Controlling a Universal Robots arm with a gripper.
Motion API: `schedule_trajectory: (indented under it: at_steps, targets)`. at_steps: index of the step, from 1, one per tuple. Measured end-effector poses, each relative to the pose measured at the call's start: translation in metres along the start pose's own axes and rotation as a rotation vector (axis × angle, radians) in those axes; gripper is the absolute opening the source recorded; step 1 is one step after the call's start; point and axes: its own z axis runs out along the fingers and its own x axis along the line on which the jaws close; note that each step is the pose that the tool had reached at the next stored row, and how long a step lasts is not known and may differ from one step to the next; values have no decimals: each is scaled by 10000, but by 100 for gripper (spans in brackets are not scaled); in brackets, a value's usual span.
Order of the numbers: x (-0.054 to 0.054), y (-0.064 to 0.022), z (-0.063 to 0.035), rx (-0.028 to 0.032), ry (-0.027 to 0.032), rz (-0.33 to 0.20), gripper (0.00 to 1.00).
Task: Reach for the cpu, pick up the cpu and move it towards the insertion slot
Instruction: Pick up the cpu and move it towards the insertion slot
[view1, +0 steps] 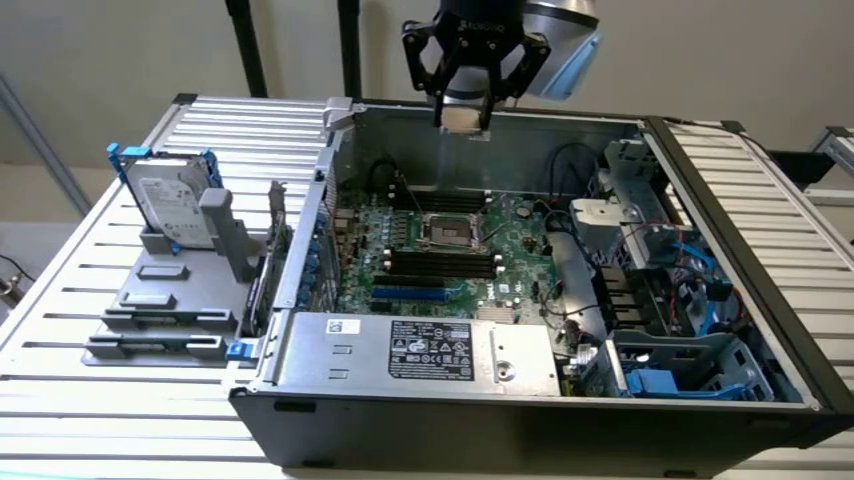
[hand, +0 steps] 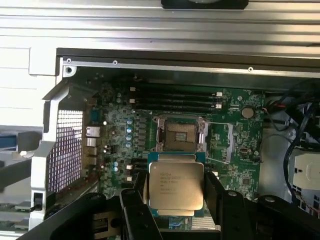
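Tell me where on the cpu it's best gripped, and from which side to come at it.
Grip the cpu by two opposite thin edges, coming from above its flat face, as the gripper does now: its fingers clamp either side. The chip is a thin flat square, so the edges are the graspable surfaces.

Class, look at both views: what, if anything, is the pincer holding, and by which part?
The pincer holds the cpu by two opposite side edges, its metal top facing the wrist camera, above the open case.
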Motion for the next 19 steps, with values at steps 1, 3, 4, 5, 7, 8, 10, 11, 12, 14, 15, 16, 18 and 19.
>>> schedule_trajectory:
  at_steps: [1, 3, 4, 5, 7, 8, 10, 11, 12, 14, 15, 16, 18, 19]
  targets:
    - [-15, 0, 12, -2, -3, 41, 55]
    - [-44, 0, 35, -6, -9, 126, 55]
    - [-57, 0, 46, -7, -11, 172, 55]
    - [-72, 1, 58, -9, -15, 219, 55]
    - [-98, 5, 76, -10, -18, 287, 55]
    - [-108, 11, 83, -12, -20, 305, 55]
    - [-121, 26, 93, -14, -23, 334, 55]
    - [-126, 34, 97, -14, -27, 347, 55]
    - [-130, 42, 101, -15, -32, 361, 55]
    - [-135, 62, 108, -17, -47, 394, 55]
    - [-137, 73, 109, -17, -52, 408, 55]
    - [-138, 76, 109, -15, -52, 410, 55]
    - [-138, 75, 109, -16, -53, 410, 55]
    - [-138, 75, 109, -16, -53, 411, 55]
